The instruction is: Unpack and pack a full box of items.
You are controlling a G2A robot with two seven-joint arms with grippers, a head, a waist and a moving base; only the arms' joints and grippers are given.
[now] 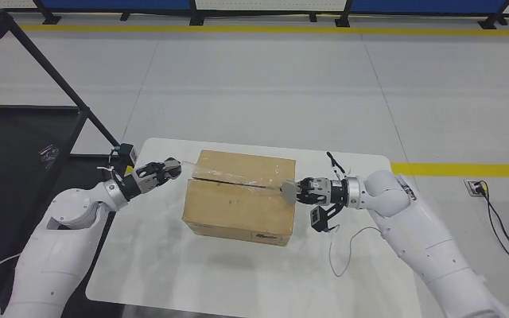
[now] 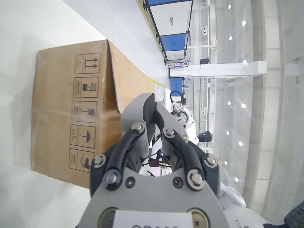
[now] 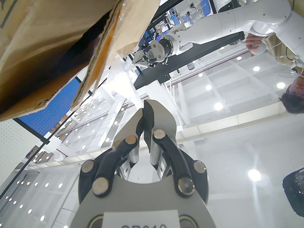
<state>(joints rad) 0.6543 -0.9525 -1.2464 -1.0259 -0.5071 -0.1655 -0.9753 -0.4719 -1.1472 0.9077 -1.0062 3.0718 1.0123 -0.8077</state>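
Cardboard, brown and plain, makes up the box (image 1: 238, 195), which sits near the middle of the white tabletop (image 1: 159, 262). Its top flaps are down and a strip of clear tape runs along the seam from 9 to 3 o'clock. What it holds is hidden.

At the box's 10 o'clock the left gripper (image 1: 176, 167) hangs just beside the corner, apart from the cardboard. In the left wrist view the left gripper (image 2: 153, 100) has its jaws pressed together on the end of the clear tape. Beyond it the box (image 2: 66, 110) shows an end panel printed with handling symbols.

At 3 o'clock the right gripper (image 1: 285, 191) is at the seam's end. The top view cannot settle whether it touches the edge. In the right wrist view the right gripper (image 3: 147, 104) has empty jaws, closed pad to pad. There the box (image 3: 47, 36) is cut off by the frame. One flap edge is lifted, with loose tape trailing, and the gap beneath is too dark to read. The left gripper (image 3: 136, 59) shows farther off.

A thin white cable (image 1: 342, 254) lies at the box's 4 o'clock.
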